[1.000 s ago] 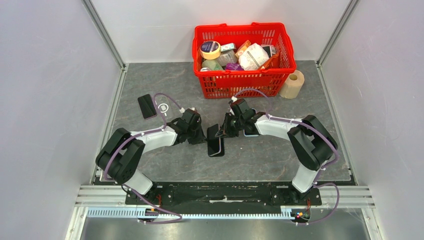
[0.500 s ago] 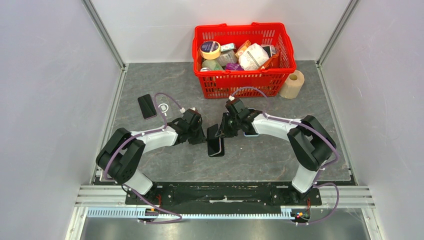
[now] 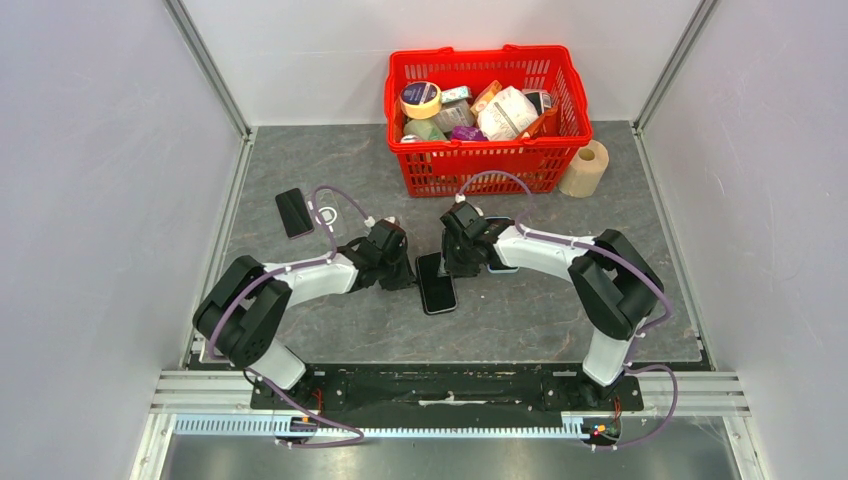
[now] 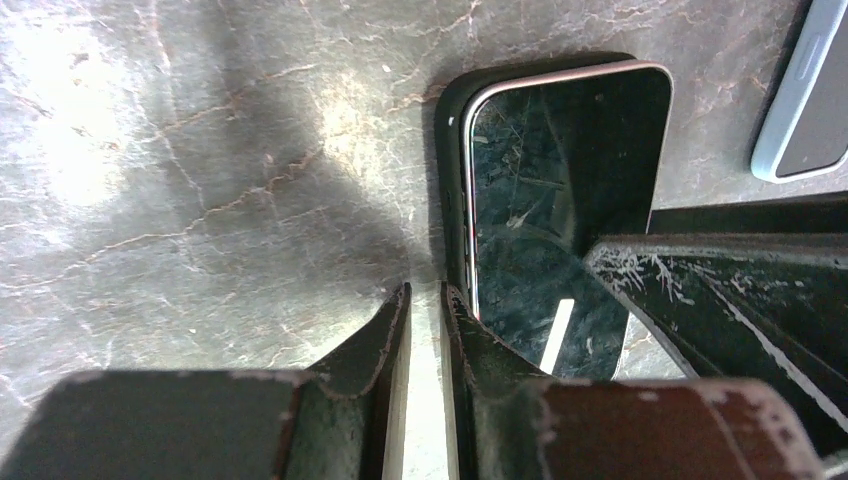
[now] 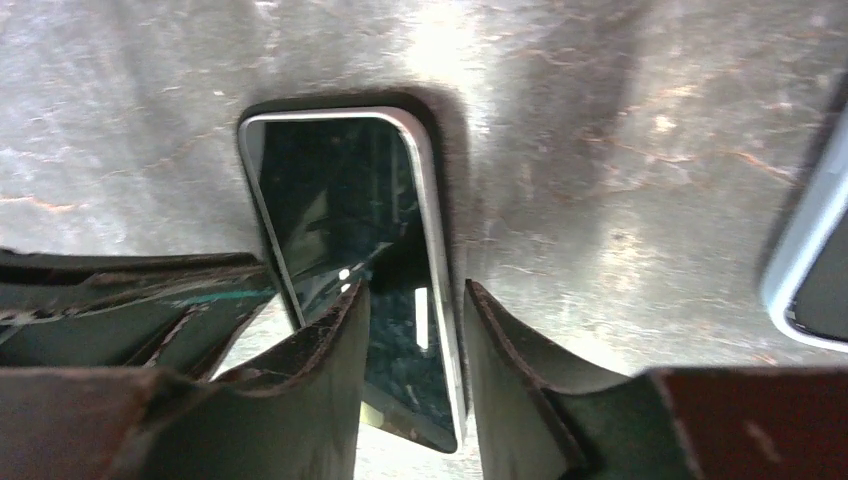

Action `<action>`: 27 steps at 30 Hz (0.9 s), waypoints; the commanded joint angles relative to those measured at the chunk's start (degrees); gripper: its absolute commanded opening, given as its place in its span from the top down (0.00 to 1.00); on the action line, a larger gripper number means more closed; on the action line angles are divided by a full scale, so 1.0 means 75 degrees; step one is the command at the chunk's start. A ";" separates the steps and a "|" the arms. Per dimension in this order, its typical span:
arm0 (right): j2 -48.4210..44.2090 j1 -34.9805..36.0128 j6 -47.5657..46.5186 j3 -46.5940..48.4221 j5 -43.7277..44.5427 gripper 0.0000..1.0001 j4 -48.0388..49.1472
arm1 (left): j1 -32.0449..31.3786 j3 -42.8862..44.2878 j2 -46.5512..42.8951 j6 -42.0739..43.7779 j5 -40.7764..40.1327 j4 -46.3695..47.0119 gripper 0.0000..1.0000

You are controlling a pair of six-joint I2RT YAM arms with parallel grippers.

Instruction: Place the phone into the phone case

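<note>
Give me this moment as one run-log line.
black glass-fronted phone: on top of black case on grey table | left gripper: narrow gap, empty, beside case edge | right gripper: open, straddling phone edge

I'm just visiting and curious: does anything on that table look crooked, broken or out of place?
Nothing looks spilled or broken. The phone lies slightly slanted, on top of its black case, not pressed in. The left arm's fingers look scuffed from wear.

Both arms reach inward and low, wrists facing each other, left gripper (image 4: pixel 425 300) nearly closed, right gripper (image 5: pixel 415 300) parted wider.
</note>
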 commanded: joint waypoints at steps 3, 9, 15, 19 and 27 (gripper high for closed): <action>-0.0126 0.0023 -0.0232 0.0228 0.0678 0.47 -0.0622 | -0.0127 0.0033 -0.0037 -0.0181 0.0171 0.0184 0.78; -0.0503 0.0023 -0.0232 0.0170 0.0635 0.40 -0.0717 | -0.0121 -0.0046 -0.0129 -0.0199 0.0189 0.0184 0.78; -0.1207 0.0052 -0.0340 -0.0386 0.0134 0.41 -0.0499 | -0.0123 -0.0288 -0.0556 -0.0182 0.0132 0.0048 0.78; -0.1555 0.0209 -0.0433 -0.0796 0.0019 0.41 -0.0388 | -0.0153 -0.0513 -0.0884 -0.0146 0.0230 0.0008 0.78; -0.1532 0.0345 -0.0502 -0.1152 0.0016 0.51 -0.0180 | -0.0636 -0.0571 -0.0762 -0.0217 0.0165 -0.0004 0.80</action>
